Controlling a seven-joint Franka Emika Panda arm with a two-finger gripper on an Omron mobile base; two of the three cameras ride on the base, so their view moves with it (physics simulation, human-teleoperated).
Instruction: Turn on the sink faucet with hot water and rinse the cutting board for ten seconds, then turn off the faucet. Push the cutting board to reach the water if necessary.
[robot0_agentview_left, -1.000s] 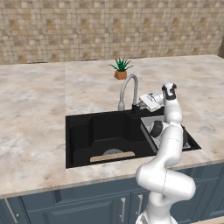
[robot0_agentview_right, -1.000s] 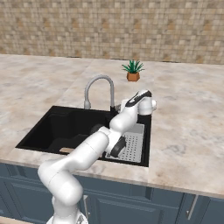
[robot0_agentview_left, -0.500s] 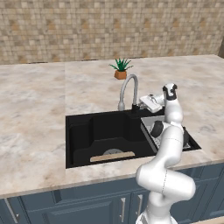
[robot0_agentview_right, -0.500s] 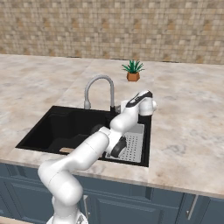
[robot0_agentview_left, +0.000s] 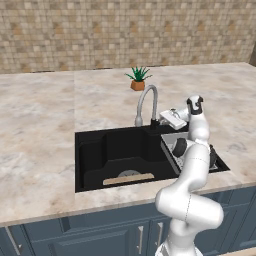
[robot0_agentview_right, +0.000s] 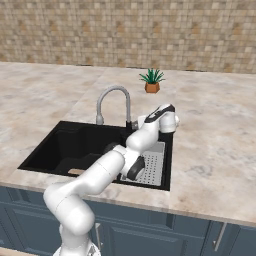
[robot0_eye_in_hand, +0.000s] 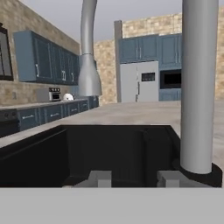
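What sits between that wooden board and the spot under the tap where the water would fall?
Nothing visible. The cutting board lies flat at the front of the sink, with bare black basin floor between it and the spot below the sink faucet spout. No water is running.

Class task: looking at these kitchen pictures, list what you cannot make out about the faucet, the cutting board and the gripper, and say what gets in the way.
- sink faucet: its small side handle is hidden behind the gripper in the left base view, so its position cannot be read.
- cutting board: in the right base view only a sliver shows, the rest is hidden by the arm.
- Gripper: too small in the base views to tell whether the jaws touch anything.
- Drain: mostly hidden by the board, left base view.
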